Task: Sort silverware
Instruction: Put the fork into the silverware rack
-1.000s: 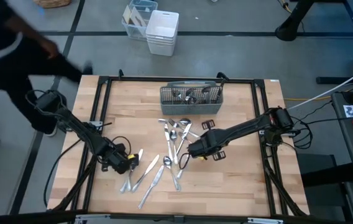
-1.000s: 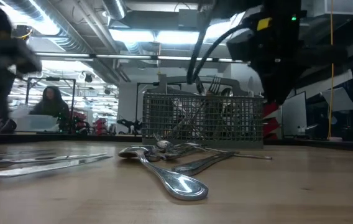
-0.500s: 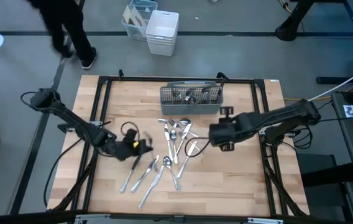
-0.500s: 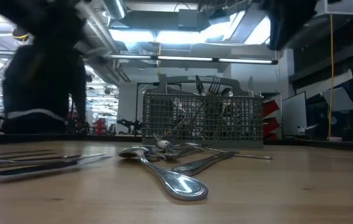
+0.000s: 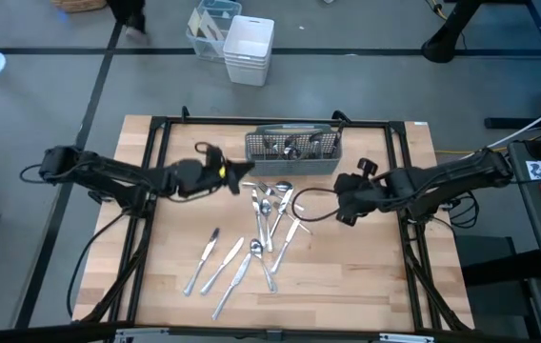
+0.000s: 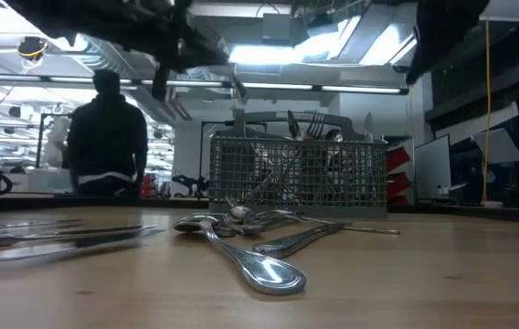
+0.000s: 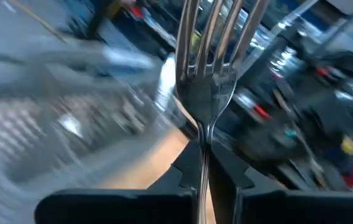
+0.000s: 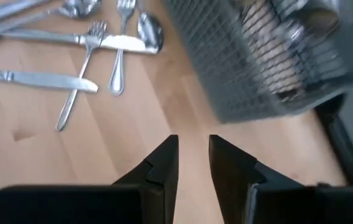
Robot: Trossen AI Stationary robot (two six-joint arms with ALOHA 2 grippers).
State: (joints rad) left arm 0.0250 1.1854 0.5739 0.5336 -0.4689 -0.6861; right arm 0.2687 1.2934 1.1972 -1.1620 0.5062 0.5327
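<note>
My left gripper [image 5: 229,172] hangs above the table just left of the grey mesh caddy [image 5: 292,149], shut on a fork [image 7: 205,81]. Silverware stands upright in the caddy [image 6: 298,174]. More silverware lies in a heap [image 5: 270,208] at mid-table, with several knives [image 5: 221,269] nearer the front edge. My right gripper [image 5: 339,204] hovers right of the heap, pointing down, its fingers [image 8: 164,163] a narrow gap apart with only bare wood between them. My left gripper pinches the fork's handle [image 7: 203,142] between its two fingers. The fingers come level from the table's left and lie along the fork. The fork sticks out ahead of them, tines [image 7: 217,25] foremost, toward the caddy and clear of the table.
Black frame rails [image 5: 156,181] run along the table's sides. White bins [image 5: 249,48] stand on the floor past the far edge. A spoon [image 6: 255,260] lies close in the low view. A person [image 6: 109,137] stands in the room behind.
My left gripper has risen from the near left of the table and swung toward the far edge and the caddy, turning level with the fork in it. My right gripper has lifted off the heap and drawn back toward the table's right edge.
</note>
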